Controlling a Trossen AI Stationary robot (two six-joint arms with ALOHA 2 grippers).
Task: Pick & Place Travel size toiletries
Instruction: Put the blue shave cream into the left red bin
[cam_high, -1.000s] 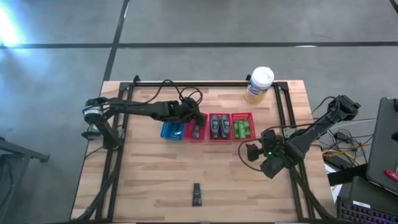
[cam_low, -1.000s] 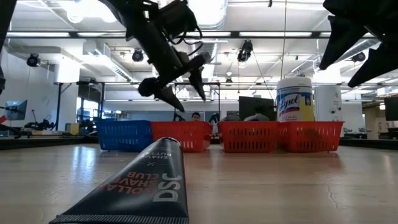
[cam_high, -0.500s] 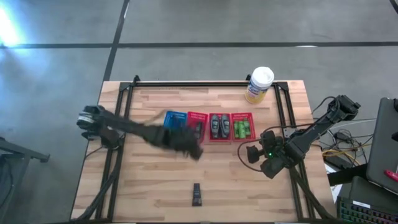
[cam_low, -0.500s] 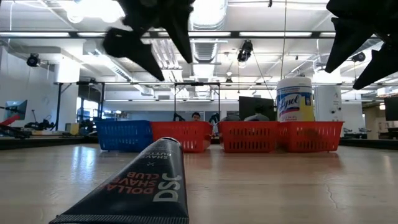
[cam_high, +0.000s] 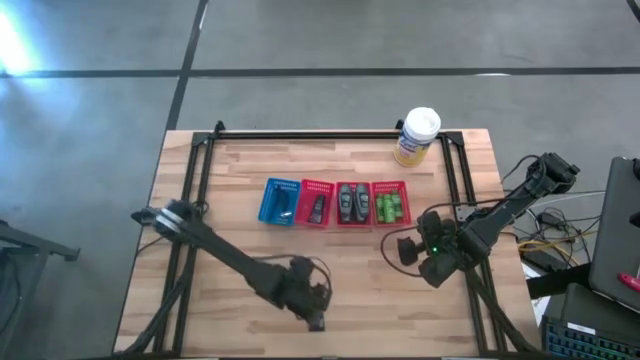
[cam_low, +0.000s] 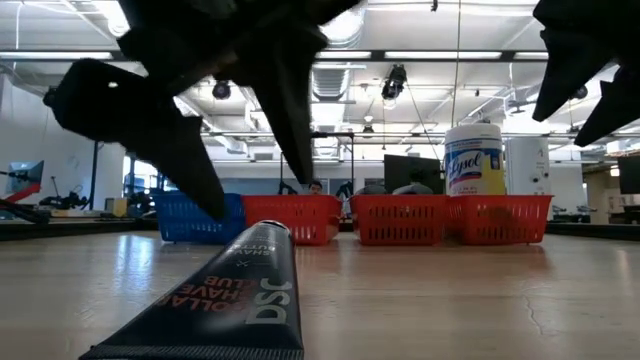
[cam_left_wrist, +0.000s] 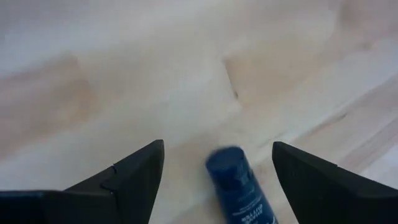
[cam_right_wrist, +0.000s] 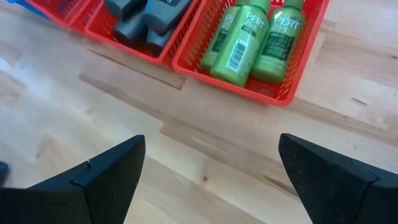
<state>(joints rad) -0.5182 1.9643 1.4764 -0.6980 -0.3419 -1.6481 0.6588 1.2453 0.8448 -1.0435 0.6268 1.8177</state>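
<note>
A dark shave-butter tube (cam_high: 316, 316) lies flat on the wood close to the table's near edge; it fills the foreground of the low view (cam_low: 232, 300). My left gripper (cam_high: 308, 298) hovers open just above it, one finger on each side of the tube's round blue cap end (cam_left_wrist: 229, 163), touching nothing (cam_low: 258, 192). My right gripper (cam_high: 408, 246) waits open at the table's right, a little nearer than the basket of green bottles (cam_right_wrist: 255, 38). Grey oval pieces (cam_right_wrist: 140, 14) lie in the red basket beside it.
A blue basket (cam_high: 279, 201) and three red baskets (cam_high: 316, 203) (cam_high: 351, 203) (cam_high: 390, 202) stand in a row at mid-table. The white-lidded yellow-labelled canister (cam_high: 417, 136) stands at the far right. Bare wood lies between the baskets and the tube.
My left arm has swung from above the red basket beside the blue one toward the table's near edge and dropped low over the dark tube, its fingers open throughout. The tube and the right arm have stayed still.
</note>
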